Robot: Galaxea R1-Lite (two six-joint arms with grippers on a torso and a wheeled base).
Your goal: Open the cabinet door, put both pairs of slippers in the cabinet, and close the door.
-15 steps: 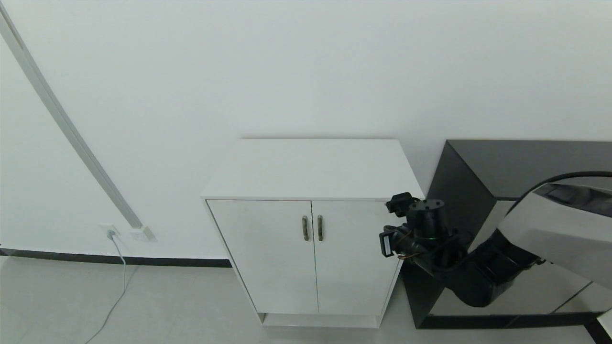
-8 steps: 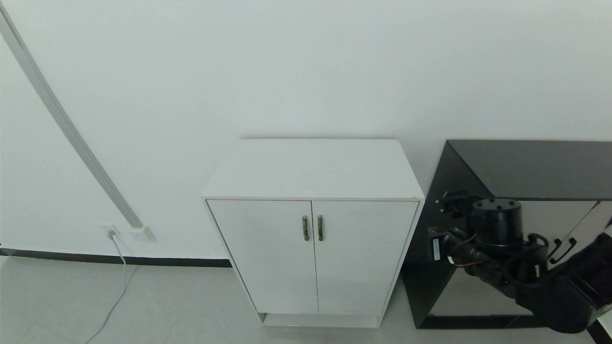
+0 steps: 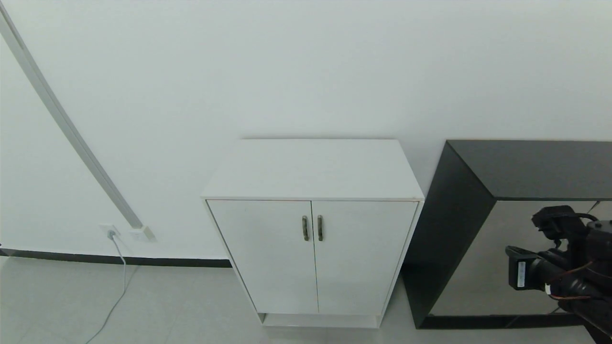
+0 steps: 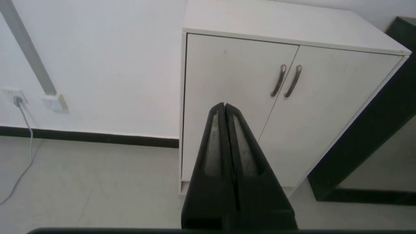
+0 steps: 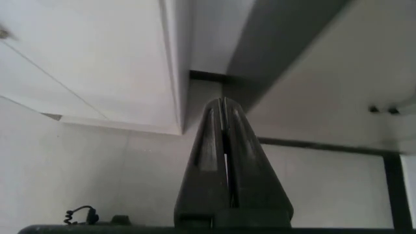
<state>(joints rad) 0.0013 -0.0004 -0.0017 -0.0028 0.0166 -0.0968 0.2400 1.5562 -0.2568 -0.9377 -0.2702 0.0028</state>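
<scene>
A white cabinet (image 3: 311, 167) stands against the wall with both doors closed. Its two dark handles (image 3: 312, 228) meet at the middle seam. In the head view my right arm (image 3: 564, 267) hangs at the far right, in front of the black cabinet and well clear of the white one. My right gripper (image 5: 224, 107) is shut on nothing, low in front of the black cabinet. My left gripper (image 4: 225, 109) is shut and empty too, held back from the white cabinet's left door (image 4: 227, 71), with the handles (image 4: 286, 80) off to one side.
A black cabinet (image 3: 478, 181) with a glossy front stands right next to the white one. A wall socket with a grey cable (image 3: 111, 234) and a slanted conduit (image 3: 62, 119) are at the left. Grey floor (image 3: 143, 306) lies in front.
My right arm has swung right, from in front of the white cabinet's right door to in front of the black cabinet. The doors stayed closed.
</scene>
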